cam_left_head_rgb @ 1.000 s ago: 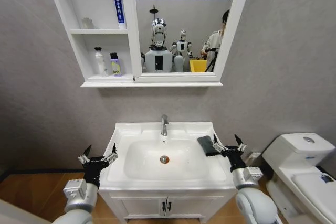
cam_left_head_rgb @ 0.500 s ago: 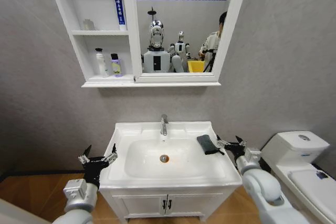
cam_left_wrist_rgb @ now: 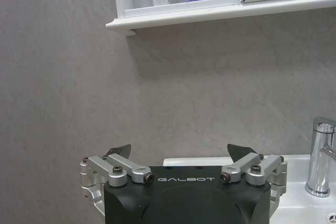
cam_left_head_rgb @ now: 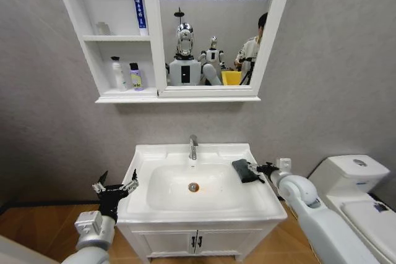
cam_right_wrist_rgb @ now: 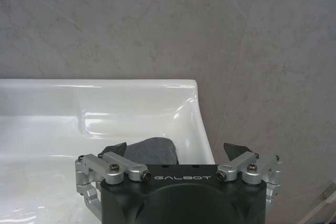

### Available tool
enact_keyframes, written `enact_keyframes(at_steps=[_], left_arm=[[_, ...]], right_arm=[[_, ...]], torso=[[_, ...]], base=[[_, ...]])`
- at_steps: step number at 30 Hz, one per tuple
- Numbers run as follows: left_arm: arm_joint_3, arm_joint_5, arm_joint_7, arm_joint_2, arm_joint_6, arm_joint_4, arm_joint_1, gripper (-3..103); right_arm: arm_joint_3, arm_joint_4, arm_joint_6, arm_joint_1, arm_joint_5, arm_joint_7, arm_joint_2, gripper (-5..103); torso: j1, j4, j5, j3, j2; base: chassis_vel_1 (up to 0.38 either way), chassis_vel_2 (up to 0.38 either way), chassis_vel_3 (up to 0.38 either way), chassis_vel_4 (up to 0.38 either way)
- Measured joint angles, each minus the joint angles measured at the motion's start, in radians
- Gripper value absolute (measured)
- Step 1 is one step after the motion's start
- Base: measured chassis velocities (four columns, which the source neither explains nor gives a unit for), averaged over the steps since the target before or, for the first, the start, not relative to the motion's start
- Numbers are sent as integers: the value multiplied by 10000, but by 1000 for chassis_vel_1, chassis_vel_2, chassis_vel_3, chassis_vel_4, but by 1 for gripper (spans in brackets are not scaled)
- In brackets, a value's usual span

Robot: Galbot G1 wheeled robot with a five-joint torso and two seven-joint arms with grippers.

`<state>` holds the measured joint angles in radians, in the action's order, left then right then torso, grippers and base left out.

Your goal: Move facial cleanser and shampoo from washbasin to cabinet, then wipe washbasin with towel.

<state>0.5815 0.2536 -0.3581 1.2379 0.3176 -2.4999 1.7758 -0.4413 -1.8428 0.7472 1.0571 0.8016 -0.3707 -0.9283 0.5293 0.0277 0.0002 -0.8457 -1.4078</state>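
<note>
We have our right gripper (cam_left_head_rgb: 260, 168) at the right rim of the washbasin (cam_left_head_rgb: 204, 209), its fingers spread wide and empty, one finger over the near edge of the towel (cam_left_head_rgb: 245, 170) and the other out past the rim; it looks lined up to come in low from the side, since the cloth lies flat on the ledge and a side approach keeps the arm out of the bowl. The towel is a dark folded cloth on the right ledge, right of the tap (cam_left_head_rgb: 193, 147) and beside the sunken bowl, and from the right wrist it sits just behind the gripper body between the open fingers. Our left gripper (cam_left_head_rgb: 116, 188) waits off the left near corner of the basin, fingers also apart and holding nothing, parked clear so it does not crowd the wiping side. The ledges carry no bottles; two small bottles (cam_left_head_rgb: 127, 73) stand on the lower shelf of the cabinet (cam_left_head_rgb: 117, 97) up on the far wall, so we judge the moving part done and the towel pickup as the step in hand. The basin is glossy white ceramic on a vanity, the wall is grey, the floor is wood, and a white toilet (cam_left_head_rgb: 359, 180) stands to the right
</note>
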Motion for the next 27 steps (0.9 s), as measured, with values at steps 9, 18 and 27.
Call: enact_keyframes(at_steps=[9, 18, 27], left_arm=[[0, 0, 0, -1, -1, 0, 0, 100], [0, 0, 0, 0, -1, -1, 0, 100], [0, 0, -1, 0, -1, 0, 0, 100]], right_arm=[[990, 889, -61, -682, 307, -644, -216, 100], [1273, 1317, -91, -797, 157, -787, -302, 100], [1425, 1739, -111, -899, -318, -358, -448, 86]], torso=[[-2, 1, 0, 1, 1], [-2, 1, 0, 2, 0], [-3, 0, -1, 2, 0]], base=[[0, 0, 0, 0], [0, 0, 0, 0], [0, 0, 0, 0]])
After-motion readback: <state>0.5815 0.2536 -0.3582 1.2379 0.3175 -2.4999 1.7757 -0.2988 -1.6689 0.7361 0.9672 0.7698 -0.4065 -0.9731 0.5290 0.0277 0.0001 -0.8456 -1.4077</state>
